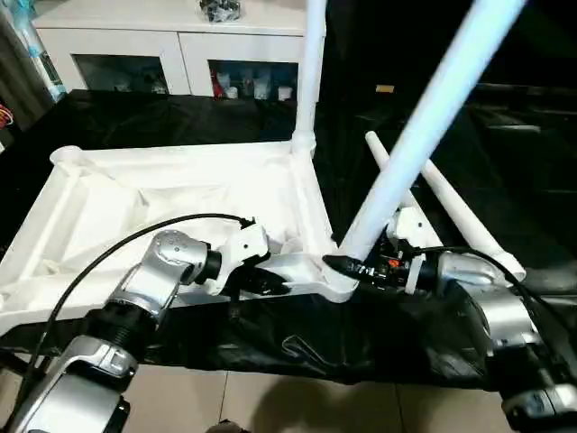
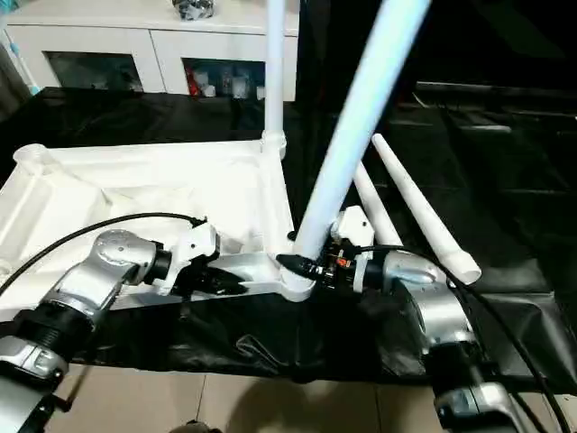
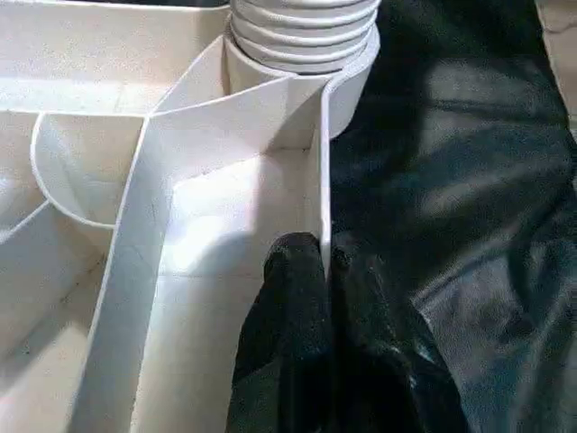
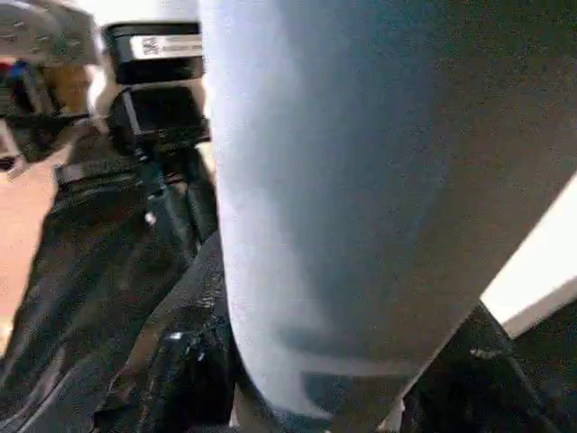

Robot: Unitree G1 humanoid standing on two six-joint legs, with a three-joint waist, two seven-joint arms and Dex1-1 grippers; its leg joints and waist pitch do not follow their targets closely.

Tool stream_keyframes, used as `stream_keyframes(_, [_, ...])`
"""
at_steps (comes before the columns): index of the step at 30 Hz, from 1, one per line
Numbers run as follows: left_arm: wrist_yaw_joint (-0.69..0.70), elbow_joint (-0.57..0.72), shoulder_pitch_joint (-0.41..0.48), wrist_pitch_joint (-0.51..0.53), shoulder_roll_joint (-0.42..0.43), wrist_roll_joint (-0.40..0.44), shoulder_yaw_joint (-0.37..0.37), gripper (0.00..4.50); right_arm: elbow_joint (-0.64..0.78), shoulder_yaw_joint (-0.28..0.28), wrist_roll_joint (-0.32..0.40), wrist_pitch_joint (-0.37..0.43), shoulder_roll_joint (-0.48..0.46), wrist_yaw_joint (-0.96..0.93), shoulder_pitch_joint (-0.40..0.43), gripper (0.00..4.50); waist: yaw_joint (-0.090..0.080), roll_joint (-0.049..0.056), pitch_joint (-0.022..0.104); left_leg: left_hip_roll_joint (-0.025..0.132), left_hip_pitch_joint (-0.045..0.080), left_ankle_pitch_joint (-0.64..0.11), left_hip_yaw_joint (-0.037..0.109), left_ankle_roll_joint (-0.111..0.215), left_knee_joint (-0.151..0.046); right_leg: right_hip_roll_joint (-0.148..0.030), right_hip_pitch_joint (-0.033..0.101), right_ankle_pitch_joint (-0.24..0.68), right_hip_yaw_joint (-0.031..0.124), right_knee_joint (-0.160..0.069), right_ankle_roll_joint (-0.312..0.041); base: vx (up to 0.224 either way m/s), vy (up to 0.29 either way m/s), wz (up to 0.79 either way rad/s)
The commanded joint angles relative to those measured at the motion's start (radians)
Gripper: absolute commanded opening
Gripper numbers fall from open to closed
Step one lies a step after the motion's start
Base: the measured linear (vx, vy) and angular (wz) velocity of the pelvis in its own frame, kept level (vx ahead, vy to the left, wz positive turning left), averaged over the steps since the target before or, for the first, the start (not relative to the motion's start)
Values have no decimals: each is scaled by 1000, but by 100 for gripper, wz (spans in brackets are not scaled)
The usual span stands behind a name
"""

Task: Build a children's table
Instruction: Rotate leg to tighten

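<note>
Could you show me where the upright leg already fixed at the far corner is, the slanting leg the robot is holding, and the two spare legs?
Upright leg (image 1: 309,81), left eye view, mid-shaft.
Slanting leg (image 1: 424,126), left eye view, mid-shaft.
Spare legs (image 2: 424,212), right eye view, shaft of the outer one.

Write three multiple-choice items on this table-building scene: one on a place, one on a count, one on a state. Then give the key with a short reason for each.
1. Where does the upright leg stand?
A. In the tabletop's far right corner socket
B. On the white cabinet
C. Flat on the black cloth

2. How many loose legs lie on the black cloth right of the tabletop?
A. None
B. Two
C. Four

3. What is the left hand doing?
A. Hanging open above the cloth
B. Pinching the tabletop's thin side wall
C. Holding a leg

Key: 1 A, the leg rises from that corner socket. 2 B, two white tubes lie side by side there. 3 B, the left wrist view shows its black fingers closed on the wall.
</note>
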State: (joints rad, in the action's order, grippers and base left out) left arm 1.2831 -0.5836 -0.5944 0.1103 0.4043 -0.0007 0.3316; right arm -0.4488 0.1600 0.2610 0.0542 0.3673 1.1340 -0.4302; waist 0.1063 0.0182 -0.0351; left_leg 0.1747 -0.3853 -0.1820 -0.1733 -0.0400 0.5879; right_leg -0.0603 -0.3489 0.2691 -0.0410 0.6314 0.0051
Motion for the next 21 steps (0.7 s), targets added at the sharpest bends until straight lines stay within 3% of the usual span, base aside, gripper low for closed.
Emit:
stream_keyframes(1, [44, 17, -36, -16, -3, -7, 14, 0, -94, 83, -86, 36, 6, 24, 40, 189, 1, -4, 48, 69, 22, -128, 21, 74, -69, -95, 22, -100, 40, -67, -283, 0, 0, 0])
stream_keyframes(3, [44, 11, -42, -20, -3, -3, 13, 0, -103, 86, -84, 40, 4, 43, 23, 189, 1, -9, 50, 69, 22, -115, 22, 77, -68, -94, 23, -125, 39, -63, -285, 0, 0, 0])
stream_keyframes(14, [62, -6, -61, -35, -1, 1, 20, 0, -133, 144, -111, 18, 13, 152, -4, 189, 10, -10, 52, 70, 24, -101, 21, 89, -64, -95, 23, -161, 38, -60, -292, 0, 0, 0])
stream_keyframes(19, [47, -12, -59, -40, -8, 9, 18, 0, -146, 126, -115, -3, -1, 123, 7, 189, 8, -7, 51, 71, 23, -118, 22, 83, -67, -96, 24, -158, 37, -61, -295, 0, 0, 0])
stream_keyframes(21, [-10, -19, -57, -31, -27, 16, 7, 0, -182, 84, -111, -20, -36, 23, -1, 189, 6, -5, 50, 73, 26, -140, 23, 68, -71, -98, 20, -135, 38, -63, -298, 0, 0, 0])
